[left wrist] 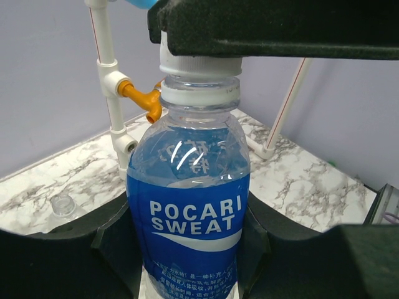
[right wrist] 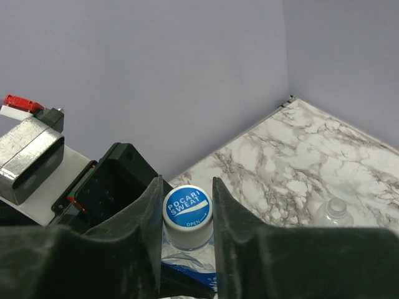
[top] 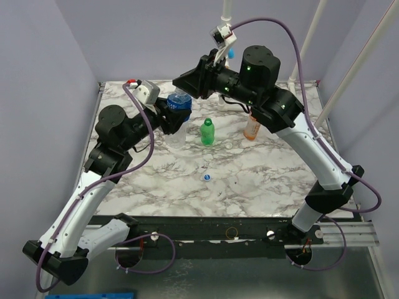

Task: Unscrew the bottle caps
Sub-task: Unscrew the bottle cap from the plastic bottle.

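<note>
Far left of table (top: 262, 180) ctr, the left claw (top: 176, 118) pinches the blue-label bottle (top: 179, 103) round its body, bottle upright. Left wrist view: fingers (left wrist: 93, 261) pressed on both sides of the "POCARI SWEAT" label. The base is clear of the marble. Right claw (right wrist: 187, 218) sits over the bottle top from the far-right side, pressed together on the cap (right wrist: 187, 205), which is white w/ a blue printed top. One finger touches each side & the cap is on the neck. Green bottle (top: 207, 131) stands just right of the held one, near table ctr. Orange bottle (top: 251, 128) is further right, partly behind the right arm. Loose cap (top: 207, 177) lies nearer on the marble, apart from all bottles. Open-necked clear bottle (right wrist: 335, 212) stands near the held one.
</note>
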